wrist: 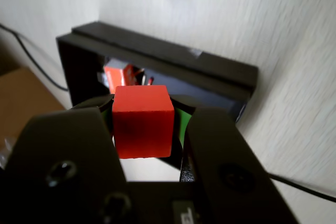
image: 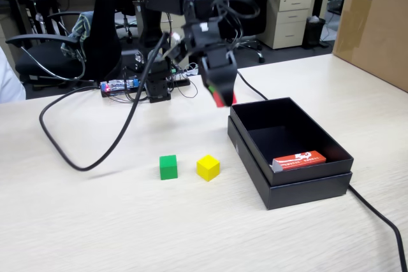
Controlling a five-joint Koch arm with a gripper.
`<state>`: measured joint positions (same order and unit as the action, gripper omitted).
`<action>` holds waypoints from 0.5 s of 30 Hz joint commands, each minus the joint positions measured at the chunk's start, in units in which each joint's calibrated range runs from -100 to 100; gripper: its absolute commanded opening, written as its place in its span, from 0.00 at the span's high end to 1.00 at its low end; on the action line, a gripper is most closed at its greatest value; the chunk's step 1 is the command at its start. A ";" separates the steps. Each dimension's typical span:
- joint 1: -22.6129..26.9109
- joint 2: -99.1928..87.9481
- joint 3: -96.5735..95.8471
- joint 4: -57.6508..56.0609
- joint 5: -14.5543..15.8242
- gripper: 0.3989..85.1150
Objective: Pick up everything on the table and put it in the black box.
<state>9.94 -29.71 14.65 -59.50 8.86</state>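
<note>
Matte red cube (wrist: 143, 121), sharp-edged and smooth-faced, is sitting clamped between the two dark jaws of the gripper (wrist: 147, 129) in the wrist view; jaws are closing on it from both sides w/ green pads showing behind the cube. In the fixed view the gripper (image: 220, 97) is hanging in the air just past the far-left corner of the black box (image: 306, 186), w/ only a red sliver of the cube (image: 221, 99) peeking out at the tip.

Black box is shallow, rectangular, thin-walled, matte, w/ a stepped outer rim; wrist view is showing its rim (wrist: 173, 59) right beyond the cube. Inside, a flat orange-red packet (image: 299, 160) is lying against the near wall, white print on it too small to read; it's also showing in the wrist view (wrist: 119, 75).

Green cube (image: 168, 166) and yellow cube (image: 208, 167) are resting on the table (image: 76, 221), near each other but apart, left of the box, well below the gripper. Table is light beige wood-grain w/ fine streaks. Thick black cable (image: 89, 151) is looping across it. Brown cardboard carton (image: 376, 23) is standing at far right.
</note>
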 commanded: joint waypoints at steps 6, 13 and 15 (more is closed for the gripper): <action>6.06 15.77 19.89 -0.67 -0.93 1.00; 5.81 35.39 23.43 -0.75 -1.81 0.99; 5.71 38.72 22.79 -0.93 -1.81 0.99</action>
<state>15.75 8.35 33.46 -60.20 8.47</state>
